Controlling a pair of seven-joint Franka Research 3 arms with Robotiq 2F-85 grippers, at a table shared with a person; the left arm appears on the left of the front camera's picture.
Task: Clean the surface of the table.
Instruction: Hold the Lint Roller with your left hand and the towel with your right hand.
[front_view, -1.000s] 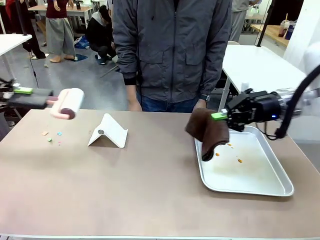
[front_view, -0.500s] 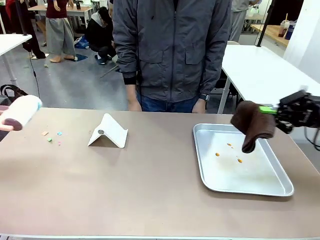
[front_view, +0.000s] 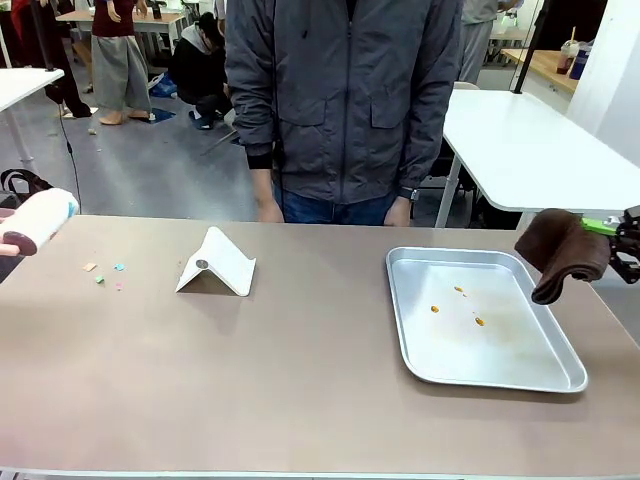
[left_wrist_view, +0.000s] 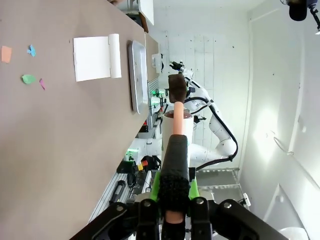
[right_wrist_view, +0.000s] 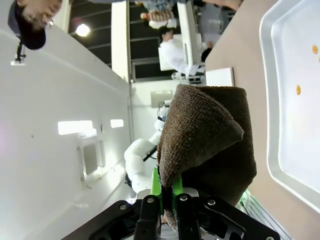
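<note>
The taupe-brown table (front_view: 280, 370) carries a few small coloured scraps (front_view: 100, 272) near its left end. A white-and-pink lint roller (front_view: 40, 220) hangs in the air at the table's left edge. In the left wrist view my left gripper (left_wrist_view: 173, 192) is shut on the roller's black handle, and the roller head (left_wrist_view: 176, 130) points away from it. My right gripper (front_view: 592, 228) is shut on a brown cloth (front_view: 562, 255) that hangs just past the right rim of the tray. The cloth (right_wrist_view: 205, 135) drapes over the green pads of my right gripper (right_wrist_view: 167, 192).
A silver metal tray (front_view: 500, 350) with small orange spots (front_view: 457, 291) lies on the table's right half. A white folded stand (front_view: 215, 262) sits left of centre. A person in a grey jacket (front_view: 345, 100) stands at the far edge. A glossy white table (front_view: 520, 140) stands behind on the right.
My right gripper has carried the brown cloth rightward, from over the tray's left rim to past its right rim. The lint roller has moved left to the picture's edge.
</note>
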